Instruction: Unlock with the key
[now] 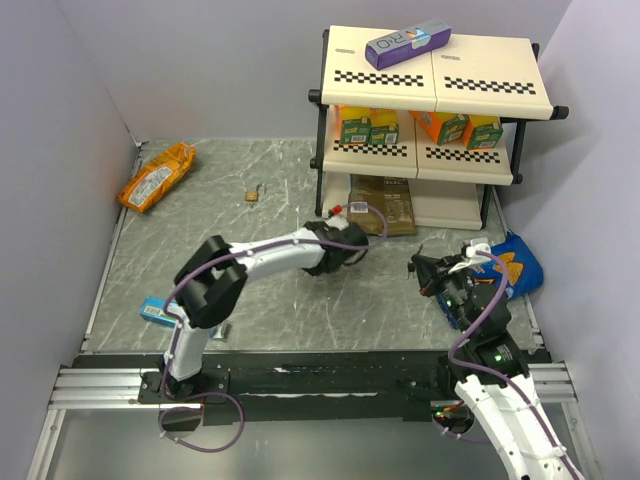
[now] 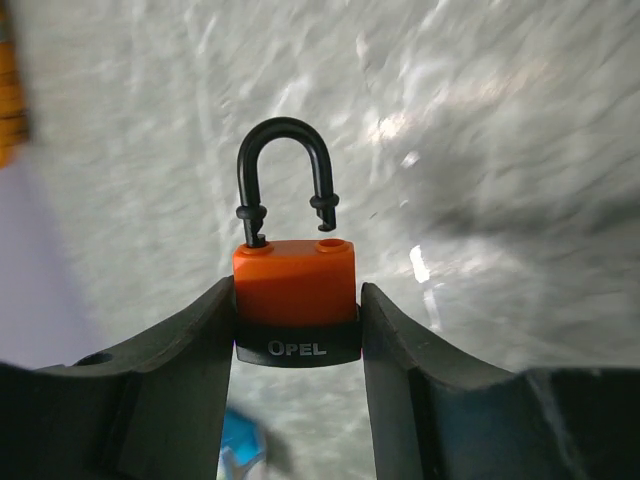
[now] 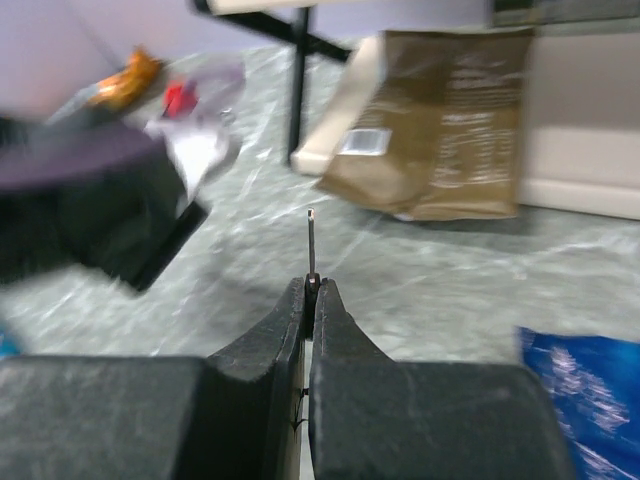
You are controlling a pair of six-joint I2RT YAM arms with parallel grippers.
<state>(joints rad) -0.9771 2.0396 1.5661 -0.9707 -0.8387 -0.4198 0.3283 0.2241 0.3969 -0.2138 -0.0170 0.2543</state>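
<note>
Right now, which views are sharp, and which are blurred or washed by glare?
Top external: sharp, evenly lit. Left wrist: the orange padlock in the left claw is crisp, the table behind it smeared, with bright glare patches. Right wrist: soft all over; only the thin key in the right claw reads clearly.

"OPEL", white caps, on black base of orange padlock (image 2: 296, 285) (other pkg print too blurry).

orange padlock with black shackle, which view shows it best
Left wrist: the orange padlock is sharp, shackle open, clamped in the left gripper. Top external doesn't show it; neither does right wrist.
</note>
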